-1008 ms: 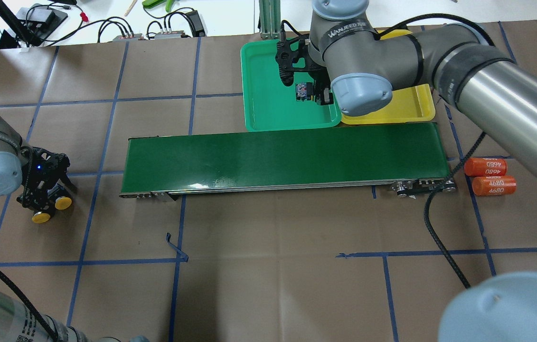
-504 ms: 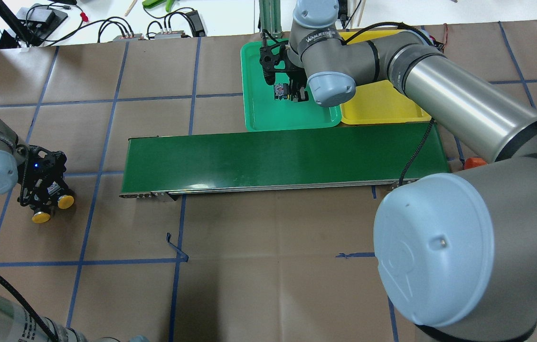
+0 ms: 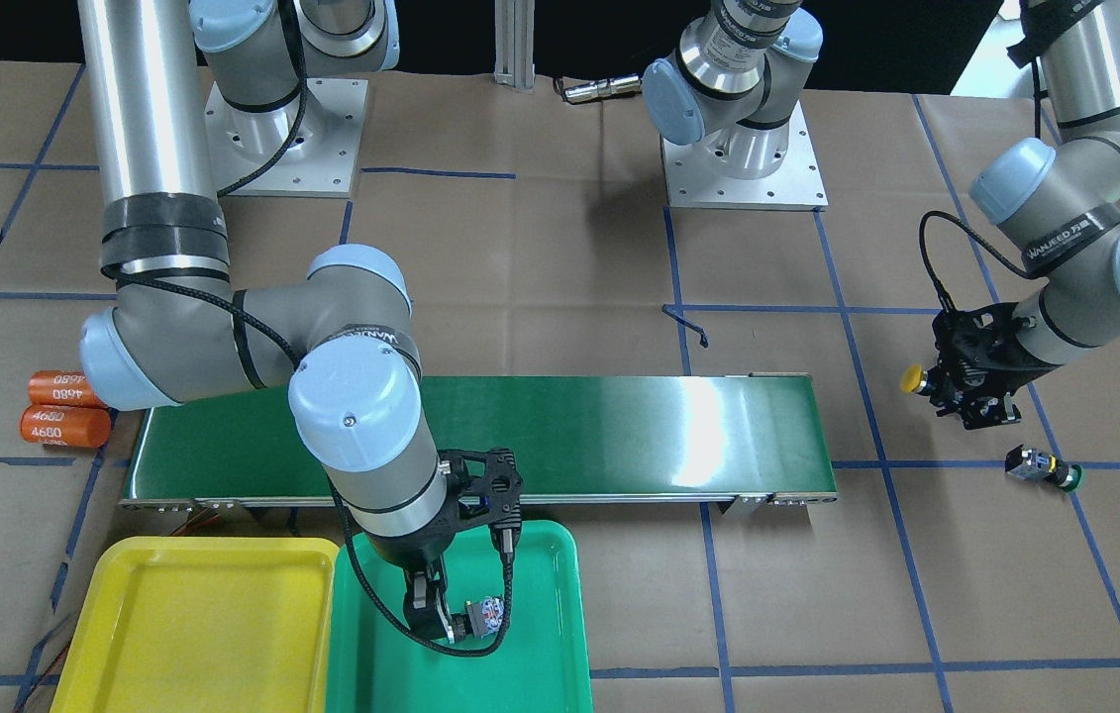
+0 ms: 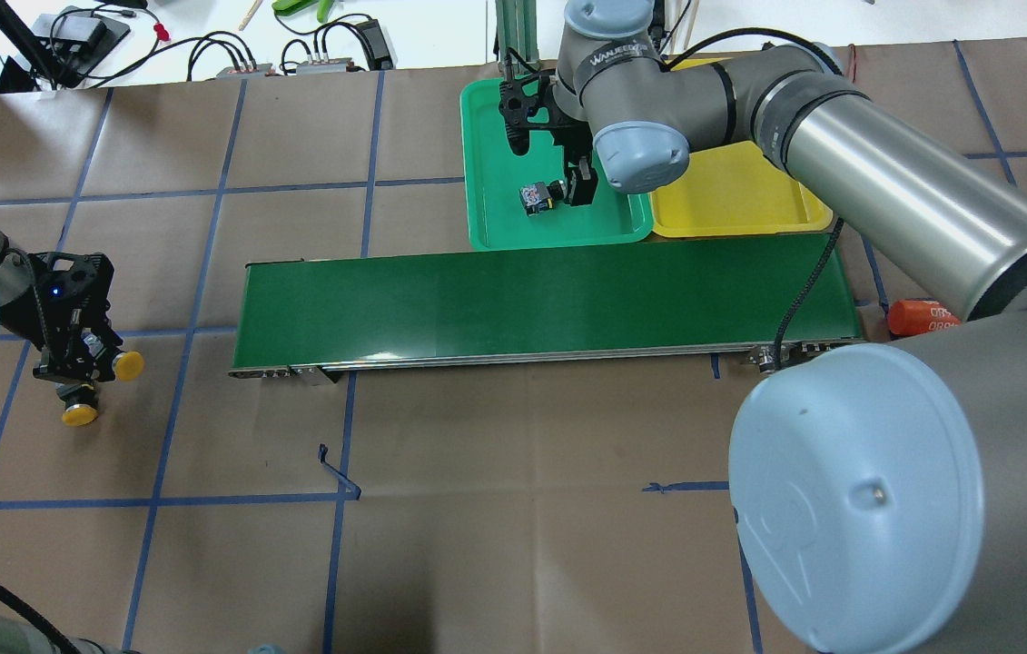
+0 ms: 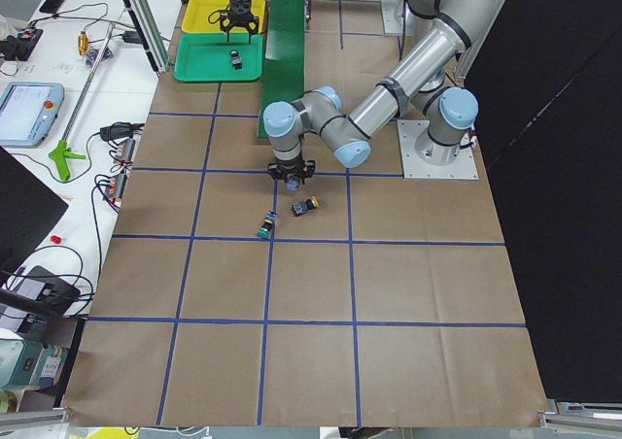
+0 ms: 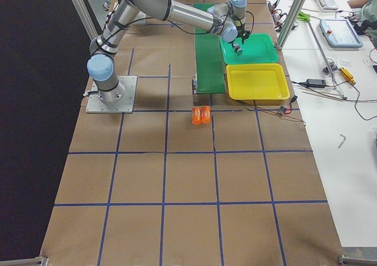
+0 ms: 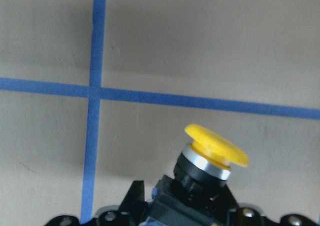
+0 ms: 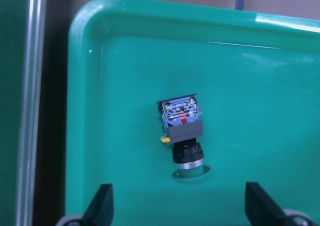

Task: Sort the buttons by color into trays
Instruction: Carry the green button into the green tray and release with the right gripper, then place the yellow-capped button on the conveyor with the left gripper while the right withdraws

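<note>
in the right wrist view the button [image 8: 182,133] lies on its side on the floor of the green tray [image 8: 280,76], mid-frame. its long axis runs top to bottom — terminal end toward the top edge, cap toward the bottom edge. it sits ahead of the right gripper [image 8: 181,211], on the midline between the 2 fingers [image 8: 102,206]. these stand spread wide at the lower left and lower right, released and touching nothing. at the overhead view's left edge the left gripper [image 4: 82,356] grips a yellow button [image 4: 125,365] by its body — cap sticking out to the right.
</note>
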